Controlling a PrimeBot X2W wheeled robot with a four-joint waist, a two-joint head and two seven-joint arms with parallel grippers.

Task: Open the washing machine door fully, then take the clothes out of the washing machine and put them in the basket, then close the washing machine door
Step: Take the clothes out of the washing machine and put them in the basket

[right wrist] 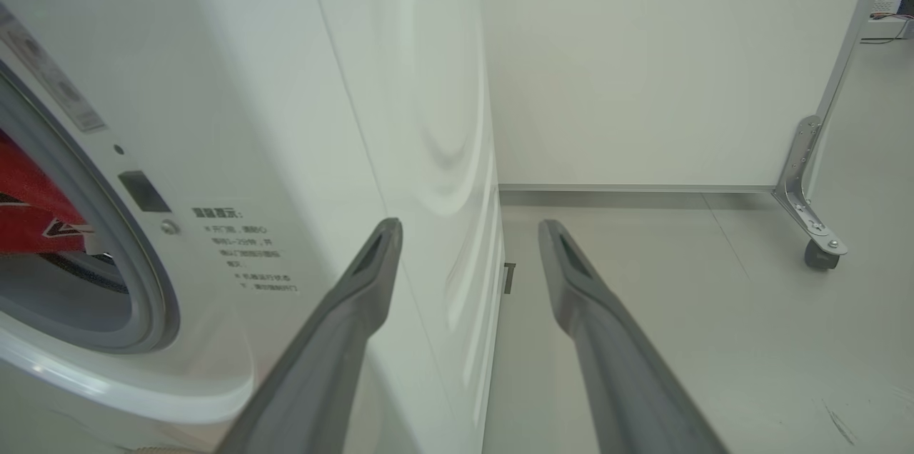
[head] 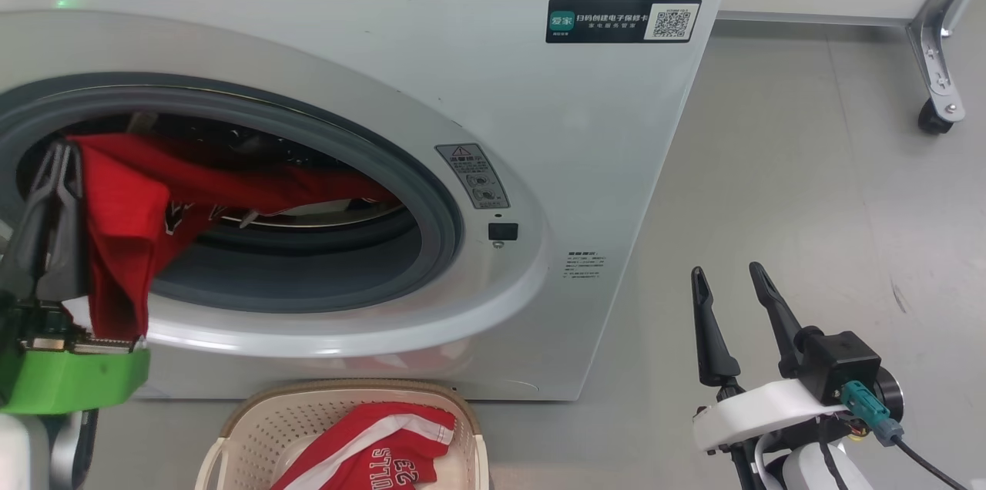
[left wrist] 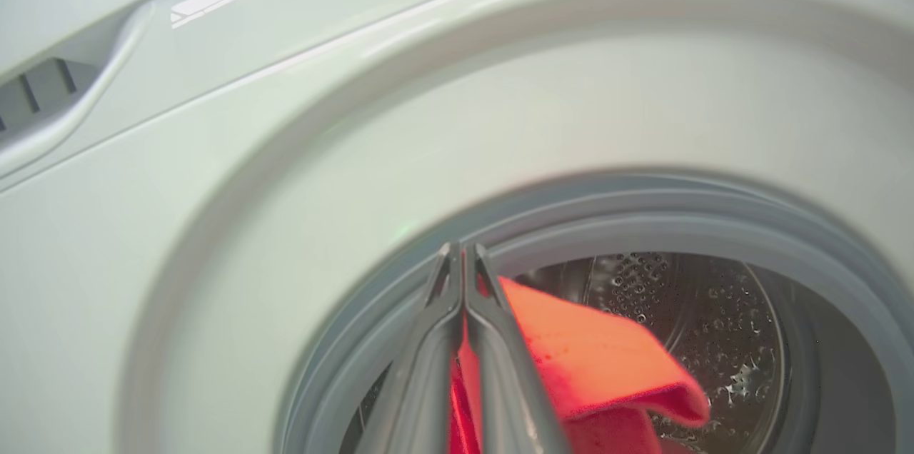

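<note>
one bright red garment (head: 123,228), white-trimmed, draped over washing machine (head: 585,166) opening.

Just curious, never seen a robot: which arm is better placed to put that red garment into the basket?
The left. The left gripper is shut on the red garment at the mouth of the washing machine, with the basket just below. The right gripper stands open and empty, off to the side.
</note>
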